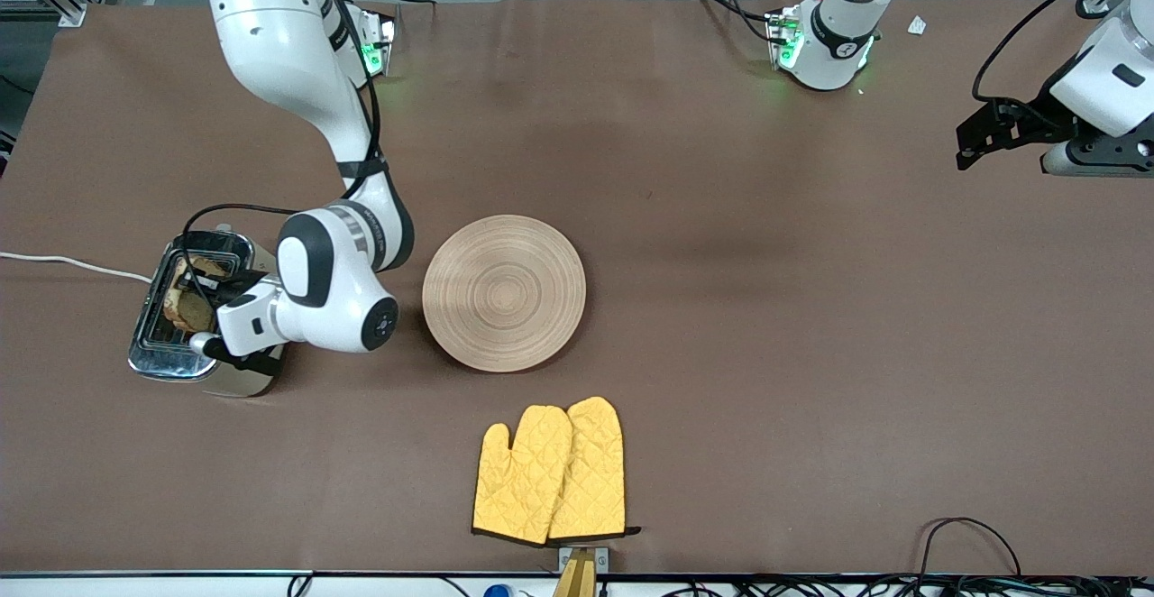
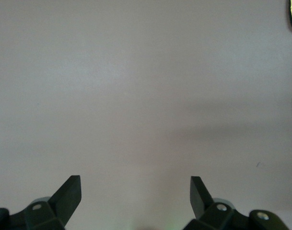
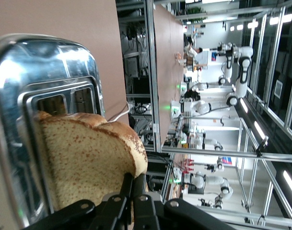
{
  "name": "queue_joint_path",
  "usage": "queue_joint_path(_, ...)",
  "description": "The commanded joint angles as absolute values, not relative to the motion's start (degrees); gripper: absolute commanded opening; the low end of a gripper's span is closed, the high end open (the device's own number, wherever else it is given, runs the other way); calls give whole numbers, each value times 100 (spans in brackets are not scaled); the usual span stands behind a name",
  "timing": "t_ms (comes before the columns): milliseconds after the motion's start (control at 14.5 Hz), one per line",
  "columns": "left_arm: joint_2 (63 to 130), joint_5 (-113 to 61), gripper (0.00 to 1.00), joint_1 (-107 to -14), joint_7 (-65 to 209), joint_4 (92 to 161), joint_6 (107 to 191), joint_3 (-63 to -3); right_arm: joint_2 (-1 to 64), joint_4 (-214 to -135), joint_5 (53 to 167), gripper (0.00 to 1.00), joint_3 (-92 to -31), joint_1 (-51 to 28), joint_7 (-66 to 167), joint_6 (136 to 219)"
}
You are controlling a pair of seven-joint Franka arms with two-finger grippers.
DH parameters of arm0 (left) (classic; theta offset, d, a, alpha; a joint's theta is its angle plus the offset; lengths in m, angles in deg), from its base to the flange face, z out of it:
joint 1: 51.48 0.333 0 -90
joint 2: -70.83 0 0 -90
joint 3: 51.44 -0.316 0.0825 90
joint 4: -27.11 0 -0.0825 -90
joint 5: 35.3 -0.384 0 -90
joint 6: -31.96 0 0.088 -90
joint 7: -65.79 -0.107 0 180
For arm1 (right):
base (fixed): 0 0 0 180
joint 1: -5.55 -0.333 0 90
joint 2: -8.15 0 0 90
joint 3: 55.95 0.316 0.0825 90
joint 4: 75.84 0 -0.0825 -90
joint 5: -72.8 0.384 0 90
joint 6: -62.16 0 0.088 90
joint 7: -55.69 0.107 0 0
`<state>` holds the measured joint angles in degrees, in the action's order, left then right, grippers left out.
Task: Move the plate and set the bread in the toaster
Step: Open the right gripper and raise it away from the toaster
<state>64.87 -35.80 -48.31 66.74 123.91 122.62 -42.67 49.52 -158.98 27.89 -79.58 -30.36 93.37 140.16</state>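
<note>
Right gripper [image 1: 200, 304] down over the toaster [image 1: 185, 313] at the right arm's end of the table [image 1: 766, 308], fingers [image 3: 129, 191] pressed together and pinching the bread [image 3: 86, 160] by its crust edge. In the right wrist view, slice upright against the chrome top of the toaster [image 3: 45, 72], lower part seeming to sit in one slot and upper part standing proud of it; second slot visible just beside it. In the front view, bread [image 1: 185, 295] partly hidden by the gripper, brown face showing over the toaster's shiny top. White cord [image 1: 63, 263] trailing from the toaster toward the table's edge at the right arm's end. Plate [image 1: 504, 293] flat on the table near the middle, beside the toaster toward the left arm's end, apart from it and with nothing on it. Pair of yellow quilted oven mitts [image 1: 550, 473] overlapping each other, nearer to the front camera than the plate and apart from it. Left gripper [image 1: 978, 142] waiting in the air over bare brown table at the left arm's end, well apart from plate and toaster, fingers [image 2: 69, 194] spread wide with nothing between them.
</note>
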Motion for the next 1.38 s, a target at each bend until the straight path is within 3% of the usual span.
queue_joint_path(0,6432,-3512,100,-4788,6579,12458,12302,-4256,5034,-15792,2955,4,-7925,-2864,9462,14143)
queue_joint_path(138,6432,-3512,100,-4788,6579,12467,12302,-4256,5034,-15810,3148,8,-7925,-2846,9462,14170)
queue_joint_path(207,6432,-3512,100,-4788,6579,12476,12302,-4256,5034,-15810,3306,18,-7925,-2846,9462,14205)
queue_joint_path(415,6432,-3512,100,-4788,6579,12476,12302,-4256,4999,-15793,3395,85,-7925,-2943,9419,14266)
queue_joint_path(553,6432,-3521,100,-4788,6579,12467,12302,-4256,4833,-15766,3483,100,-7916,-3074,9383,14372)
queue_joint_path(829,6432,-3582,100,-4796,6579,12432,12302,-4256,4061,-15766,4140,100,-7802,-3171,9348,14355)
queue_joint_path(1036,6432,-3609,100,-4814,6570,12397,12302,-4221,3060,-15775,5499,100,-7845,-3006,9330,14468)
queue_joint_path(1313,6564,-3600,100,-4797,6394,12037,12258,-4212,1689,-16510,6233,100,-7854,-2724,8850,15248)
